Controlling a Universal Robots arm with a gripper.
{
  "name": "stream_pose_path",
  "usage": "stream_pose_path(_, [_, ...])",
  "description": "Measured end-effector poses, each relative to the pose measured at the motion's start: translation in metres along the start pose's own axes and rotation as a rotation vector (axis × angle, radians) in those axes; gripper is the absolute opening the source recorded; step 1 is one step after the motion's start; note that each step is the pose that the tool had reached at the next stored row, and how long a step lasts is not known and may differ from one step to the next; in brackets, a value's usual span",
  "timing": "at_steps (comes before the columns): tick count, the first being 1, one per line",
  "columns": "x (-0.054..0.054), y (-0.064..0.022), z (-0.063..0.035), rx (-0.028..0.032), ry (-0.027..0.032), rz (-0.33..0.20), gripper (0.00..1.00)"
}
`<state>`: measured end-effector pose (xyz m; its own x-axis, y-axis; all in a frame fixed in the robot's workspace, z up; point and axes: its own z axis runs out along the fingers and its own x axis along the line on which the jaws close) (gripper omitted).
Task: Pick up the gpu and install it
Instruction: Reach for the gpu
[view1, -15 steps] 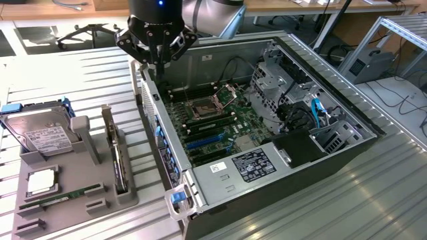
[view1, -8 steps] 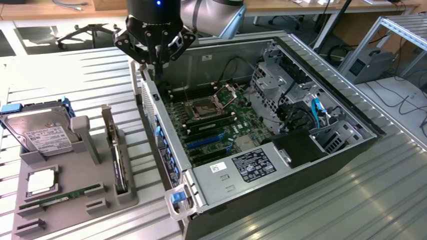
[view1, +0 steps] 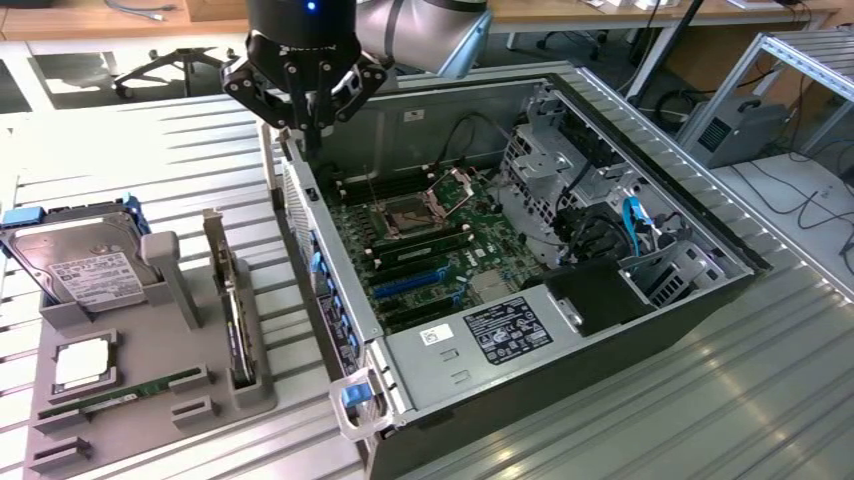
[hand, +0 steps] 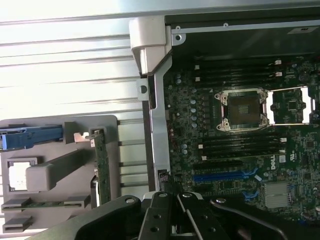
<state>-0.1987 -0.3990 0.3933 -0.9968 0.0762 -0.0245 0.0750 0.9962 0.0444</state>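
Status: pick-up not begun. My end effector (view1: 311, 132) hangs with its jaws fully closed on nothing, above the near side wall of the open computer case (view1: 441, 362). The gpu (view1: 236, 305) stands on edge in the grey holder (view1: 147, 400) on the desk (view1: 160, 150), below the end effector and well apart from it, on the side away from the case. The blue expansion slot (view1: 407, 283) on the motherboard (view1: 427, 250), lower down inside the case, appears empty. In my judgement, both grasping and installing are outstanding.
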Motion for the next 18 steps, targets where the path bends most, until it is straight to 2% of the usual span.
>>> stream_pose_path(18, [0.0085,-0.0006,-0.0002,0.0000,0.0000,0.000,0.11])
